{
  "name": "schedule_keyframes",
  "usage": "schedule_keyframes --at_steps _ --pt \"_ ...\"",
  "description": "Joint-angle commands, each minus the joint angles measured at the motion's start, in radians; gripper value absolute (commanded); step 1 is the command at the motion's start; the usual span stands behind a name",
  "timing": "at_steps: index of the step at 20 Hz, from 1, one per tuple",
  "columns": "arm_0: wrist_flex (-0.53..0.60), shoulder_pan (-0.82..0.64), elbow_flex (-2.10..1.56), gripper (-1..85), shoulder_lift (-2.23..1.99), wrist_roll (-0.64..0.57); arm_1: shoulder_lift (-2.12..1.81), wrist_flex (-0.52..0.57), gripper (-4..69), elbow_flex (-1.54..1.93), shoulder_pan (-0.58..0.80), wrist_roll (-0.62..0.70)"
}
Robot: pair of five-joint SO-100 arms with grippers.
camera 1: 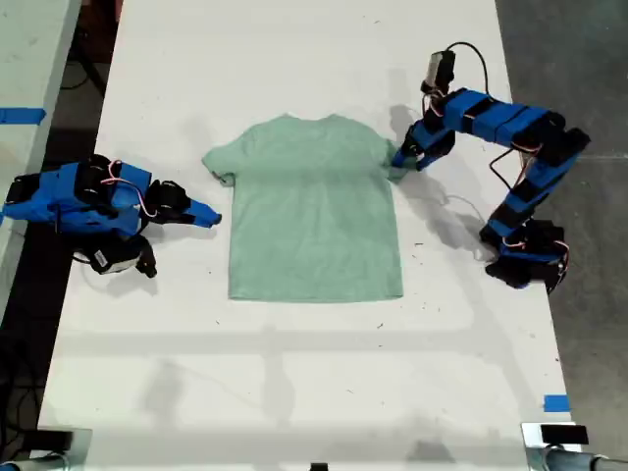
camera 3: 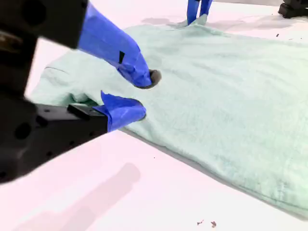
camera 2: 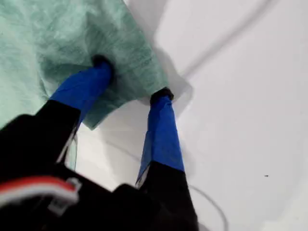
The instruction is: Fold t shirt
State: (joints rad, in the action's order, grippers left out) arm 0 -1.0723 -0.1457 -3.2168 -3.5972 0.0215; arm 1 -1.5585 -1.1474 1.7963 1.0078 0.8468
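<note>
The t shirt (camera 1: 314, 211) lies flat and face-down-or-up (cannot tell which) on the white table (camera 1: 294, 373), roughly mid-table and nearer the far edge than the near edge in the exterior view, neck toward the far edge, hem toward the near one. Both sleeves spread outward, one toward each long edge of the table. My first gripper (camera 2: 130, 82) is at the sleeve on the exterior view's right: jaws parted, one blue-taped finger (camera 2: 84, 86) pressing down on top of the sleeve fabric, the other finger (camera 2: 162, 125) on bare table just off the sleeve edge; the cloth is bunched between them but not pinched. My second gripper (camera 3: 139, 94) sits close to the opposite sleeve on the exterior view's left, near that table edge; jaws apart, tips hovering just short of the sleeve hem, nothing between them. In the second wrist view the first gripper's tips show at the far sleeve. A strip of blue tape (camera 1: 556, 402) marks the table near the exterior view's lower right corner.
</note>
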Motion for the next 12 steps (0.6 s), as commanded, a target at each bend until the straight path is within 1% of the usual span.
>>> schedule_keyframes --at_steps 1,3,6,8,10,12 --pt "0.018 0.011 -0.008 7.3 -0.008 0.015 0.000 -0.002 1.5 0.005 0.035 -0.034" --pt "0.018 0.011 -0.008 7.3 -0.008 0.015 -0.020 -0.040 1.6 -0.006 0.046 -0.063" --pt "0.018 0.011 -0.008 7.3 -0.008 0.015 -0.141 -0.071 1.7 -0.052 0.028 -0.067" --pt "0.018 0.011 -0.008 7.3 -0.008 0.015 -0.235 -0.071 1.7 -0.109 -0.048 -0.069" --pt "0.018 0.011 -0.008 7.3 -0.008 0.015 -0.270 -0.057 1.7 -0.181 -0.158 -0.092" --pt "0.018 0.011 -0.008 7.3 -0.008 0.015 -0.255 0.011 1.7 -0.229 -0.268 -0.107"
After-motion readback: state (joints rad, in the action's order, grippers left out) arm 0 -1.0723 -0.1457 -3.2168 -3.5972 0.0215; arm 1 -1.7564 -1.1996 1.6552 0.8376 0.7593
